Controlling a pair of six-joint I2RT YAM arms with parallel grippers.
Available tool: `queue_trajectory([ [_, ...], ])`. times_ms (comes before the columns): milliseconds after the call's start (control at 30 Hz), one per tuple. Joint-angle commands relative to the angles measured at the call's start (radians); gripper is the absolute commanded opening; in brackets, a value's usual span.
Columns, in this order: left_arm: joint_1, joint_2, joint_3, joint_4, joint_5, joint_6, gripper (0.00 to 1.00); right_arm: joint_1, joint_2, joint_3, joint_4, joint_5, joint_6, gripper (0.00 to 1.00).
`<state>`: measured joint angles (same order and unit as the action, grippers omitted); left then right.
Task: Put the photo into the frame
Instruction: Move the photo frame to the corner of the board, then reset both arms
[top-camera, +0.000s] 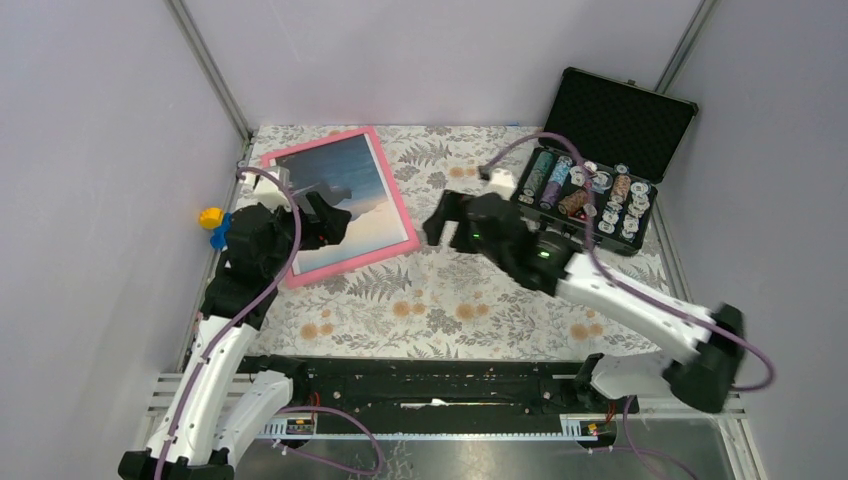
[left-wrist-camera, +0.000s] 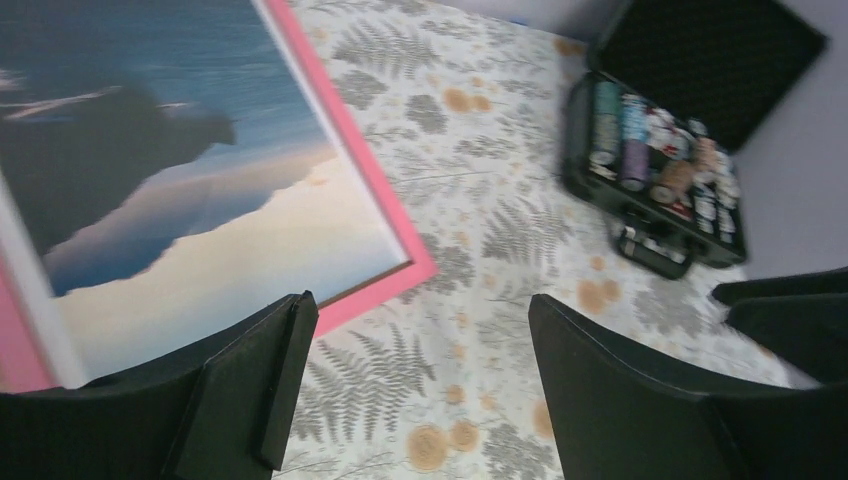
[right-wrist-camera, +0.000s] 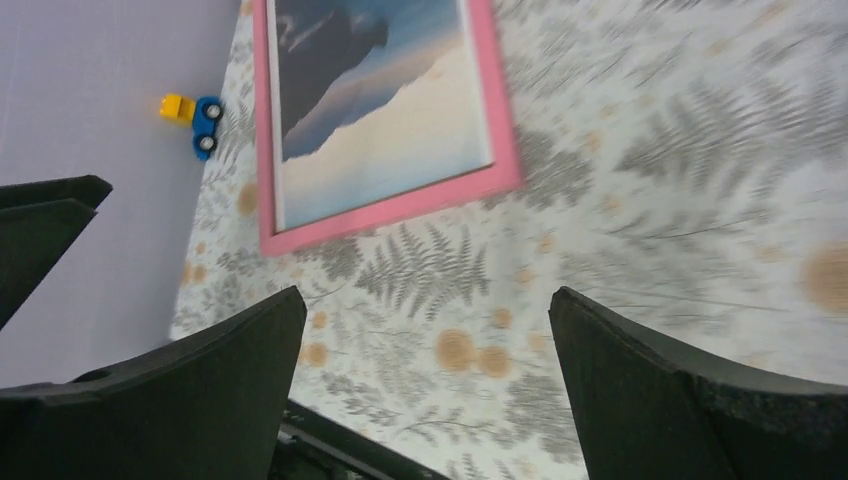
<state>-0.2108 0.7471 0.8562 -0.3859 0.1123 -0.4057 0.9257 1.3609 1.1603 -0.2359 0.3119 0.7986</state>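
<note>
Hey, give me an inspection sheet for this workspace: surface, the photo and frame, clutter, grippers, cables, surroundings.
Surface: fern-and-flower patterned cloth covers the table, lying flat.
Job's things: large mountain-and-sky photo print lies inside the thin salmon-pink rectangular frame, flat at the far left.
Clutter: open black case of poker chips at the far right; small yellow-and-blue toy car beside the cloth's left edge.
Grippers: left gripper above the frame's near side, jaws open, empty; right gripper over bare cloth, jaws open, empty.
Cables: purple cables run along both arms.
Surroundings: plain lilac walls; black rail at the near edge.
</note>
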Motion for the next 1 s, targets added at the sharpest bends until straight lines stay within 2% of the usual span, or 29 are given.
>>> queue_trajectory([
  [0,-0.004,0.032,0.050,0.104,0.222,-0.083,0.87,0.007,-0.284,-0.033,-0.258,0.254,-0.259,1.00],
  [133,-0.004,0.074,0.132,0.137,0.348,-0.170,0.88,0.007,-0.499,-0.023,-0.345,0.303,-0.373,1.00],
  [333,-0.004,0.101,0.283,0.114,0.355,-0.209,0.90,0.007,-0.712,0.049,-0.438,0.370,-0.412,1.00],
  [567,-0.004,0.098,0.408,0.056,0.293,-0.211,0.92,0.007,-0.782,0.170,-0.526,0.414,-0.417,1.00],
  [800,-0.004,0.100,0.493,-0.018,0.218,-0.171,0.94,0.007,-0.852,0.156,-0.514,0.487,-0.395,1.00],
  [900,-0.004,0.112,0.521,-0.040,0.213,-0.161,0.93,0.007,-0.870,0.111,-0.463,0.444,-0.459,1.00],
  [967,-0.004,0.110,0.526,-0.044,0.208,-0.155,0.94,0.007,-0.846,0.108,-0.481,0.495,-0.464,1.00],
])
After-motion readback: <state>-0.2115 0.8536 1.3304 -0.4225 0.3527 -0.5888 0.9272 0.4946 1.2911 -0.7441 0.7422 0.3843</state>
